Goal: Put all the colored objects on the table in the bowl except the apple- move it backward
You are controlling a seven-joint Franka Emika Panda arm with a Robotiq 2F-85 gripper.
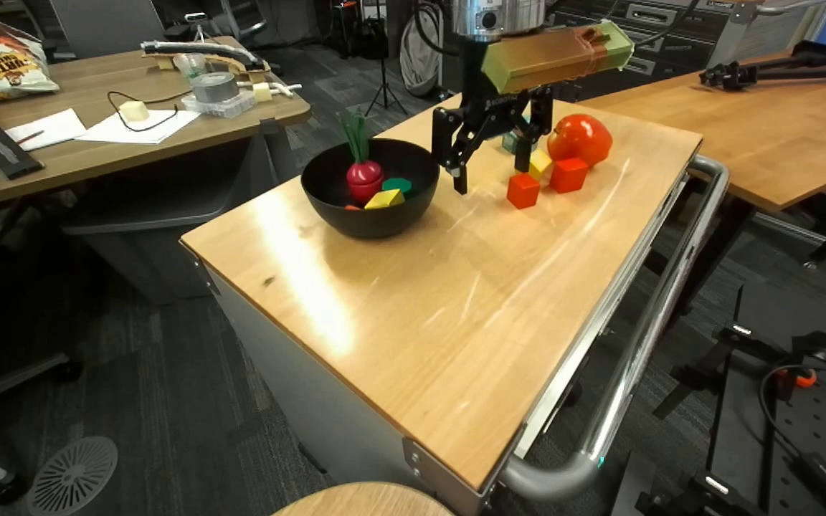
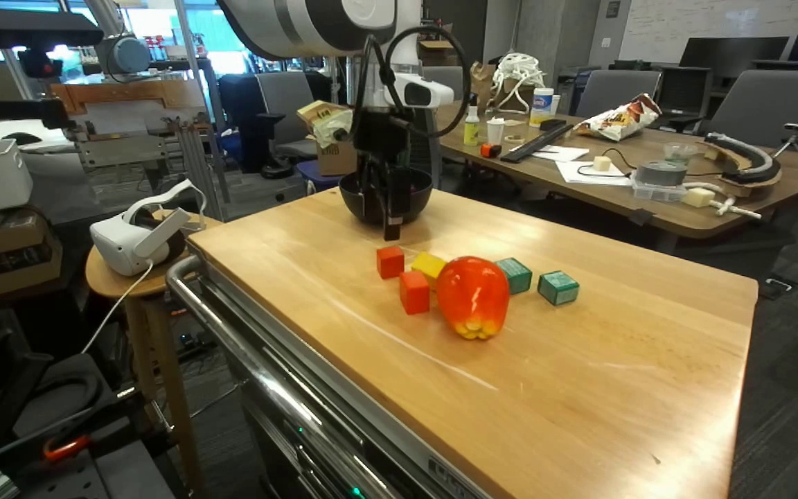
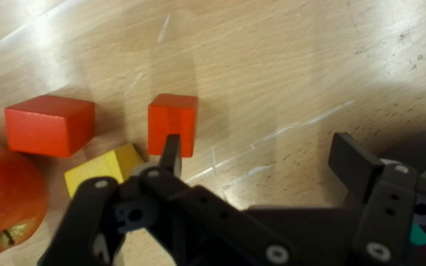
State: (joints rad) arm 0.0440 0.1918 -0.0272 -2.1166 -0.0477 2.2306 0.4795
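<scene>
Jaws stand wide apart, empty, above the table [image 1: 442,294].

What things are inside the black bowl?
The black bowl holds a red toy with green leaves, a yellow piece, a green piece and an orange sliver. Its bottom is covered by these and the near wall.

Pincer [image 1: 492,178] downward beneath the arm [image 2: 333,28], jaws wide apart

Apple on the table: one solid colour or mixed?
Mixed: the apple is red-orange, yellow at its lobed end. Shows best in an exterior view.
</scene>
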